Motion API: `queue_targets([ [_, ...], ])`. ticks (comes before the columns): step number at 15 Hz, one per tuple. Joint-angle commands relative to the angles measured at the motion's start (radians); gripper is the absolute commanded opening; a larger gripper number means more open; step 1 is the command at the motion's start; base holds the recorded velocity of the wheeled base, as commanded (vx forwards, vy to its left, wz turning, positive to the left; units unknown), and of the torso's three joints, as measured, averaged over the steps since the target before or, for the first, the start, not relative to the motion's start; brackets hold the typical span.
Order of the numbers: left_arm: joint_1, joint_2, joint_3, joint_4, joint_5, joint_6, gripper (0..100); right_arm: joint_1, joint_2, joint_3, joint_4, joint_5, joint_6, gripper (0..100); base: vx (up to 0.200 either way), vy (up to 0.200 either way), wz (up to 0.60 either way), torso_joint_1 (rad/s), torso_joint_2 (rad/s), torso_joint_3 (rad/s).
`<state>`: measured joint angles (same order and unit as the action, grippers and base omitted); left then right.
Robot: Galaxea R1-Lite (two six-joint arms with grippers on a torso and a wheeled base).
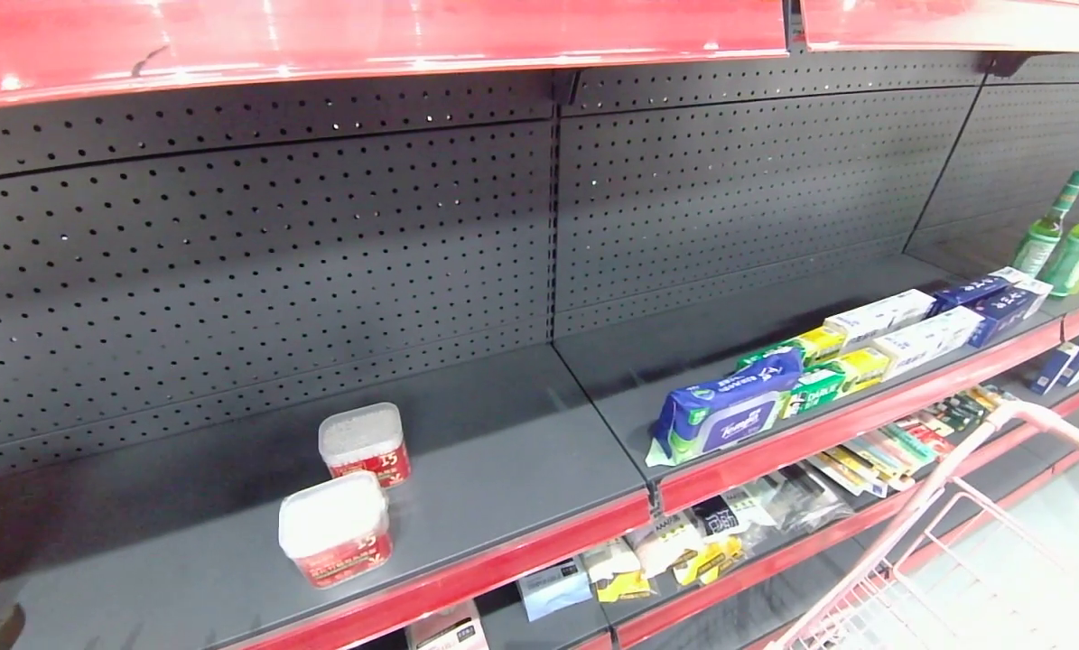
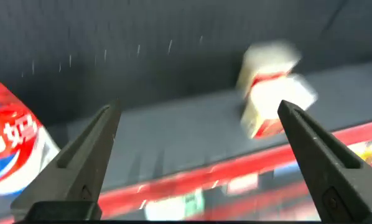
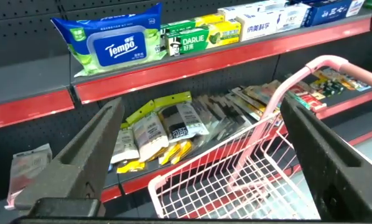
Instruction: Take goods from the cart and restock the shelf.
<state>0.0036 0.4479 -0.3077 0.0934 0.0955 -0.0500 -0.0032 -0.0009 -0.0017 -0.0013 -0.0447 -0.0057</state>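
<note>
Head view, left: two red square plastic tubs with white lids (image 1: 336,528) are set on the dark grey metal shelf (image 1: 503,451), one just behind the other.
Head view, right: a blue-and-green soft wipes pack (image 1: 729,411) is laid at the shelf's red edge, with cartons (image 1: 900,329) lined up beyond it; the pink wire cart (image 1: 950,474) is parked near right.
Left wrist view: the left gripper (image 2: 198,109) is held before the shelf, fingers (image 2: 80,162) spread wide, nothing pinched.
Right wrist view: the right gripper (image 3: 201,102) is held above the cart, fingers (image 3: 80,162) spread apart.
</note>
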Motion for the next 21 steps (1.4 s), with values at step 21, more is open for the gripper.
queue_targets([
  [21,-0.004,1.086,-0.258,-0.08,0.006,0.125,100,0.0,0.001,0.0,0.0,0.0,0.0,100,0.0,0.0,0.0,0.0,0.0,0.0],
])
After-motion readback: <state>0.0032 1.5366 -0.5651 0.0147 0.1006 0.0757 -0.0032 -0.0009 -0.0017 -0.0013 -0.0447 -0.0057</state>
